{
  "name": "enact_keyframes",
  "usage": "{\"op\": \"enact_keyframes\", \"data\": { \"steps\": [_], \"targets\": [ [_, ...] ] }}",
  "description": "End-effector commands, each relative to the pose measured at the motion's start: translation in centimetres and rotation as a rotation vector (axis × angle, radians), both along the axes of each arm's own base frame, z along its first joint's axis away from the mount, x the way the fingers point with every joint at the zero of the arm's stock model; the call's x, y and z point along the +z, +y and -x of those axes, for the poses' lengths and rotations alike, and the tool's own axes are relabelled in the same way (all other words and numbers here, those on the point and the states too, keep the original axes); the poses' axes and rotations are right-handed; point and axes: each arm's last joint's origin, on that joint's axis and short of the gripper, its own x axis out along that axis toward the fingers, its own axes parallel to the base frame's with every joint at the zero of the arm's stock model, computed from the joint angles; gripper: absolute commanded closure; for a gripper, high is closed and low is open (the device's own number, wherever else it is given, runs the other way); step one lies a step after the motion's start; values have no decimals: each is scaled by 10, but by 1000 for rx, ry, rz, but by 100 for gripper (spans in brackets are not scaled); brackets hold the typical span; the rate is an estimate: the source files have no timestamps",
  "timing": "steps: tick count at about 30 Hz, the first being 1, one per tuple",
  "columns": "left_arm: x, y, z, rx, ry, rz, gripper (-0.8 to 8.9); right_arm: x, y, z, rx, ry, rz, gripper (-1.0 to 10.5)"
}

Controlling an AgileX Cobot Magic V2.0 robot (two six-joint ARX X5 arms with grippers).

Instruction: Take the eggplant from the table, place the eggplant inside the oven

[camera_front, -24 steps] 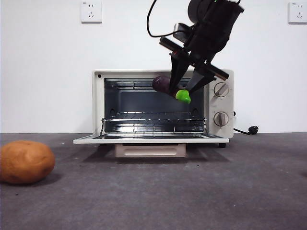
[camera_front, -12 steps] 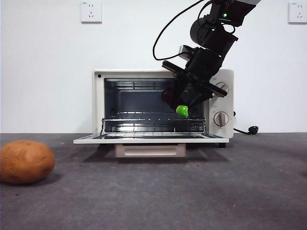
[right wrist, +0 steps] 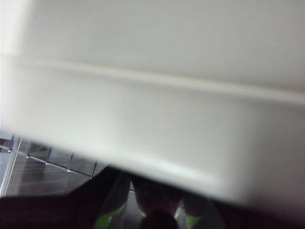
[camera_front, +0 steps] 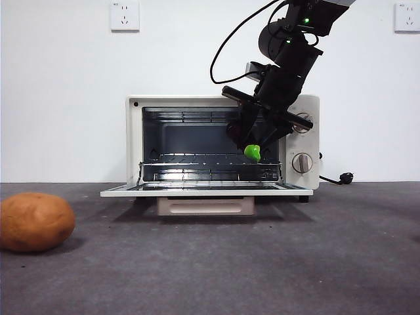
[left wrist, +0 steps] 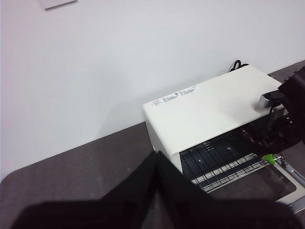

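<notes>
The right gripper [camera_front: 254,139] is clamped on the eggplant [camera_front: 244,143], holding it inside the mouth of the toaster oven [camera_front: 223,146], toward the knob side and just above the wire rack [camera_front: 210,159]. In the front view the green stem cap points down and outward, almost touching the rack's front rail, while the dark purple body angles up between the jaws into the cavity. The right wrist view is mostly filled by the blurred cream top edge of the oven, with the purple body and flashes of green low between the jaws.

The left gripper [left wrist: 155,191] waits well back from the oven, looking down at its roof (its jaws appear drawn together, showing only a thin seam between them).

The step in hand looks like the placing itself: the eggplant is off the table [camera_front: 262,262] and within the oven but not yet resting on the rack. The next move seems to be for the jaws to part, letting the eggplant down onto the rack. A potato [camera_front: 36,221] lies on the table well apart from all this.
</notes>
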Motion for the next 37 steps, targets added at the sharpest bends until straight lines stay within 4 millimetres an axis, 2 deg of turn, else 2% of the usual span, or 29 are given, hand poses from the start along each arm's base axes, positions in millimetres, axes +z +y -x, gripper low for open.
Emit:
{"op": "enact_keyframes", "data": {
  "steps": [1, 11, 15, 22, 26, 30, 37],
  "targets": [
    [1, -1, 3, -14, -9, -8, 819, -5, 2, -3, 3, -3, 3, 694],
    [1, -1, 3, -18, -9, -9, 819, -5, 2, -3, 3, -10, 1, 683],
    [0, -2, 2, -18, -8, -9, 819, -4, 2, -5, 2, -27, -6, 599],
    [0, -2, 2, -18, -5, -10, 819, -3, 3, -4, 11, -30, -9, 592],
    [-1, -2, 1, -18, 2, -12, 819, 3, 4, -2, 29, -42, -20, 589],
    [-1, -2, 0, -18, 6, -14, 819, 11, 4, 1, 41, -61, -19, 499],
    [-2, -3, -1, -18, 9, -15, 819, 31, 3, 12, 77, -87, -11, 470]
  ]
}}
